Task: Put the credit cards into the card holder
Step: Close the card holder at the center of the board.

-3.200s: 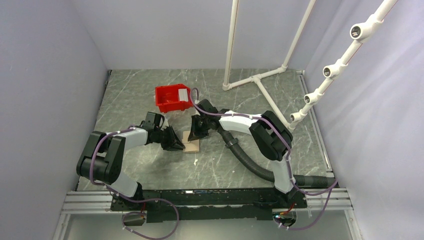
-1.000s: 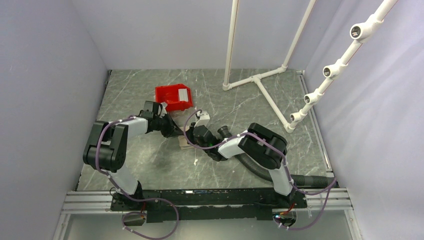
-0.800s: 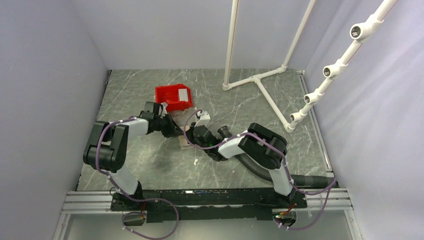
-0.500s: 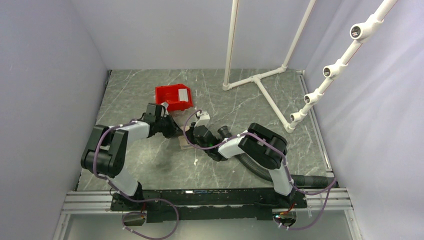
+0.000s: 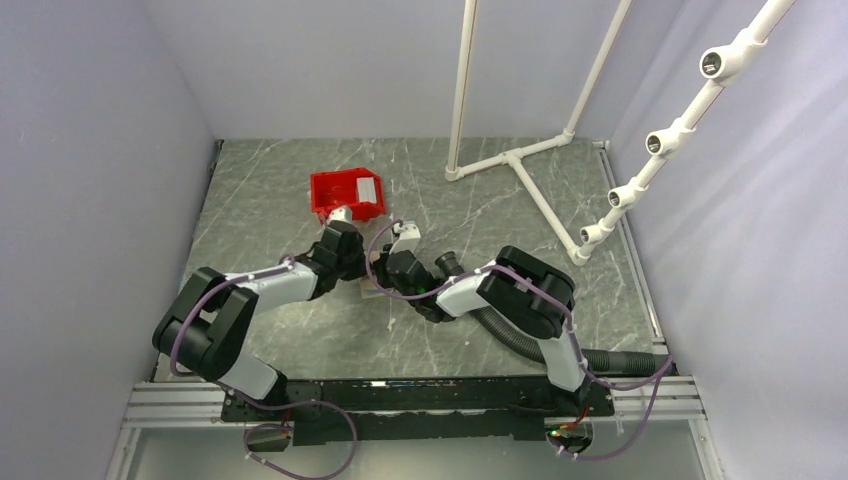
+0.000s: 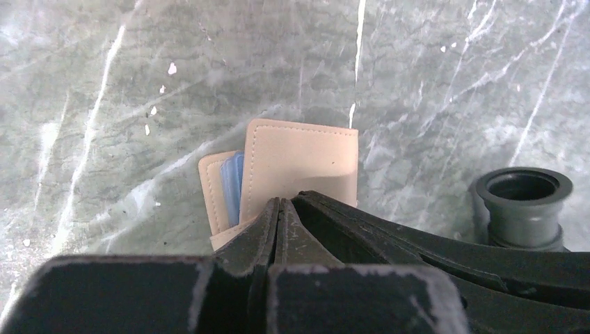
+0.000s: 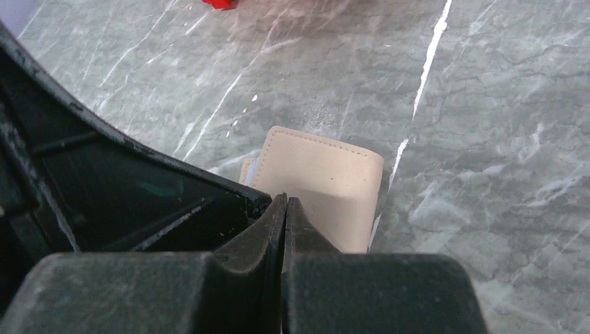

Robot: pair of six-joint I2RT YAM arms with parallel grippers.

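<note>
The tan card holder (image 6: 300, 163) lies flat on the marble table, also in the right wrist view (image 7: 321, 182); from above only a sliver (image 5: 368, 291) shows between the two grippers. A pale blue card (image 6: 232, 182) sticks out of its left pocket. My left gripper (image 6: 278, 206) is shut, its tips resting on the holder's near edge. My right gripper (image 7: 285, 203) is shut too, tips on the holder from the opposite side. From above, the left gripper (image 5: 358, 270) and the right gripper (image 5: 380, 279) meet over the holder. A whitish card (image 5: 367, 188) lies in the red bin. The gold-brown card is out of view.
The red bin (image 5: 340, 196) stands just behind the grippers. A white pipe frame (image 5: 515, 160) stands at the back right. The right arm's grey hose (image 5: 505, 335) lies across the table at the front right.
The left arm has swung forward, its gripper now shut at the holder. The right arm has shifted a little and turned its gripper.
</note>
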